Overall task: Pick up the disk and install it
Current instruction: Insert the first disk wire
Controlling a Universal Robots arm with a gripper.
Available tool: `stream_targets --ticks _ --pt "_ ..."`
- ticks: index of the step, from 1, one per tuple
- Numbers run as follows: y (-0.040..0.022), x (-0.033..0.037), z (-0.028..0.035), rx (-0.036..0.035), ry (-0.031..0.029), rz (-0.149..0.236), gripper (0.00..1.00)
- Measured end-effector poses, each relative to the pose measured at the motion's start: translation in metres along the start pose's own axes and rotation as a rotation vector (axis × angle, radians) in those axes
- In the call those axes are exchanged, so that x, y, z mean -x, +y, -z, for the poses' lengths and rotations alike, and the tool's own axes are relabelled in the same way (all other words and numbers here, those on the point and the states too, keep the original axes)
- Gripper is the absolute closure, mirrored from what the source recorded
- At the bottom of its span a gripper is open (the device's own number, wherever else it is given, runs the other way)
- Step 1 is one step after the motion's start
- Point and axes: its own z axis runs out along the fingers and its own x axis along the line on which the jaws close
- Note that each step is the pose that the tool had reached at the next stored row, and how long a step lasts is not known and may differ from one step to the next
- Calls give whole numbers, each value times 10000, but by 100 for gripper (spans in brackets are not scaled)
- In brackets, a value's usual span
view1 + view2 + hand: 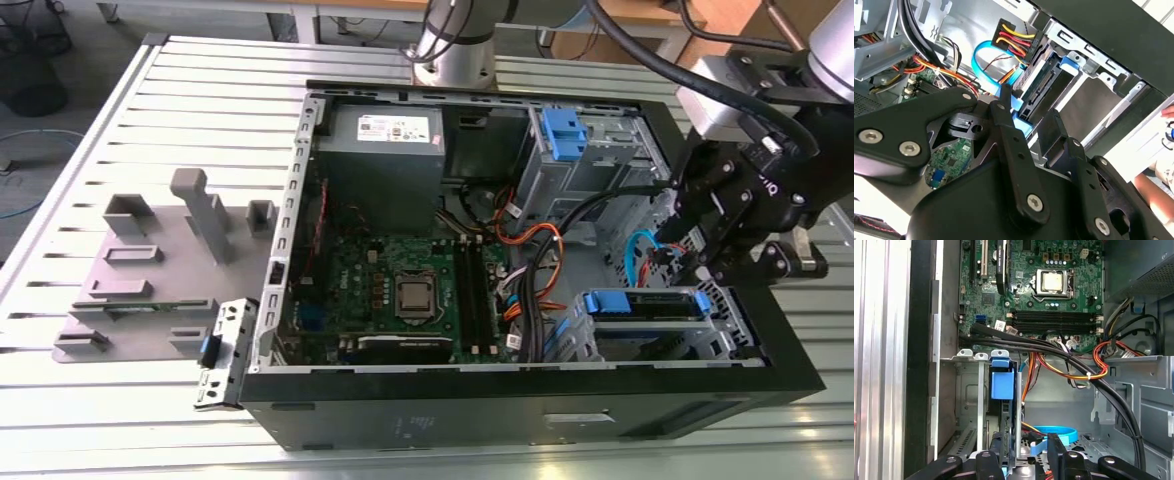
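The disk (650, 303), silver with a blue carrier frame, sits in the lower drive cage (727, 335) at the exterior view's right corner of the open computer case. My gripper (714, 268) hangs just above that cage. In both wrist views its black fingers (1004, 125) stand apart, not yet around the disk. In the first wrist view the disk's blue tab (1002, 382) lies ahead of my gripper (1021, 456), which is open.
Black, orange and blue cables (534, 260) run beside the cage. A second blue bracket (561, 135) sits in the upper bay, a grey power supply (384, 140) behind the motherboard (400, 290). A grey fixture (160, 260) lies left. A person's hand (1154, 187) is outside the case.
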Motion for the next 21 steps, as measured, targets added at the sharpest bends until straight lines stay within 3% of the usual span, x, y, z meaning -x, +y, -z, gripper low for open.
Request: stream_targets --ticks 9,18,20,21 --pt "-3 -1 -54 0 2 1 52" --pt "-3 -1 -58 -1 4 1 52" --pt "-3 -1 -59 0 4 1 53" --pt "-3 -2 -59 -1 4 1 59"
